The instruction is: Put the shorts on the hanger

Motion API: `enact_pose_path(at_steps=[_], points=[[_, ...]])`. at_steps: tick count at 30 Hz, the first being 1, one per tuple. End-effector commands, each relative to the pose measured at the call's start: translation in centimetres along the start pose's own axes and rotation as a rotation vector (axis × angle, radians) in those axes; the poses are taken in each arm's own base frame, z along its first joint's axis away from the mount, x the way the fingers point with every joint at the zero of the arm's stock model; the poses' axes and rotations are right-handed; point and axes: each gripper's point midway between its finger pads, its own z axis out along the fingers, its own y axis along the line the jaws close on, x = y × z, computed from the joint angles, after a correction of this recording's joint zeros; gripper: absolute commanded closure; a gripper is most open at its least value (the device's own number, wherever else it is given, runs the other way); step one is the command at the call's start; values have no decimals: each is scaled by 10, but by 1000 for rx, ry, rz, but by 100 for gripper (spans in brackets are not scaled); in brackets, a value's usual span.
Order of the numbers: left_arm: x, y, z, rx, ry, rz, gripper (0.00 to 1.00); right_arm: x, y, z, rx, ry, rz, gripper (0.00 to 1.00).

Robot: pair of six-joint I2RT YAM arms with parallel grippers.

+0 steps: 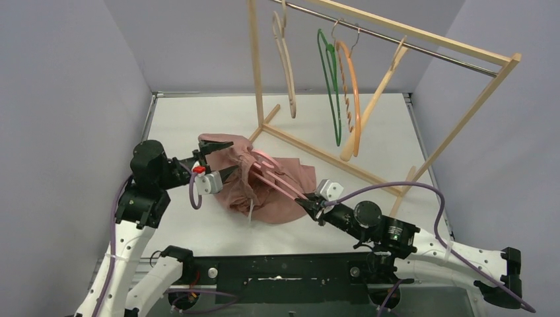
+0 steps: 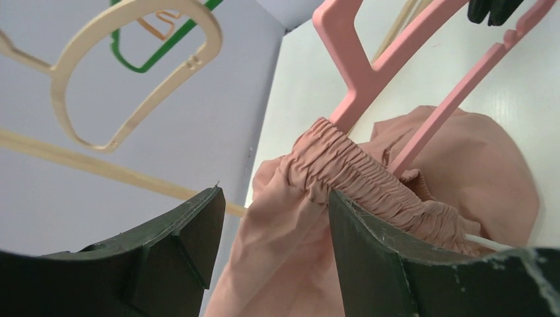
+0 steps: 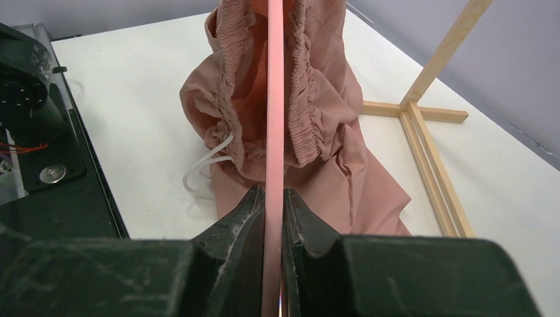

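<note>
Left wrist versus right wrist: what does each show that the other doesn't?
Left wrist only: the open left gripper with the shorts between its fingers, plus the beige hanger and green hanger overhead. Right wrist only: the right gripper shut on the pink hanger, edge-on, and the rack's wooden foot. Both: the pink hanger threaded through the shorts' waistband.

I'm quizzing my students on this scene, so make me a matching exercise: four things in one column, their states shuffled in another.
1 pink hanger
2 shorts
3 green hanger
4 left gripper

A hangs on the rack
B jaws open
C clamped in the right gripper
D heaped on the table

Pairs: 1-C, 2-D, 3-A, 4-B
</note>
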Motion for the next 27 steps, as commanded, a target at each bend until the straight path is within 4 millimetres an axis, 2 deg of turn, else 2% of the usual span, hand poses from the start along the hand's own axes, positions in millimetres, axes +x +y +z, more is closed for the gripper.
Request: enact_pose_path(at_steps=[1, 8, 17, 20, 23, 27], points=[[-9, -11, 6, 112, -18, 40, 42, -57, 3, -3, -48, -157, -42, 100], [-3, -34, 14, 247, 15, -17, 44, -67, 8, -2, -100, -174, -169, 100], [-16, -53, 19, 382, -17, -51, 55, -86, 5, -4, -125, -168, -338, 100], [-15, -60, 18, 421, -2, -74, 67, -92, 3, -6, -118, -175, -359, 100], [-12, -63, 17, 438, 32, -98, 100, -91, -1, -7, -100, -172, -351, 100], [-10, -50, 20, 354, 59, -124, 100, -82, -7, -7, -48, -144, -267, 83]])
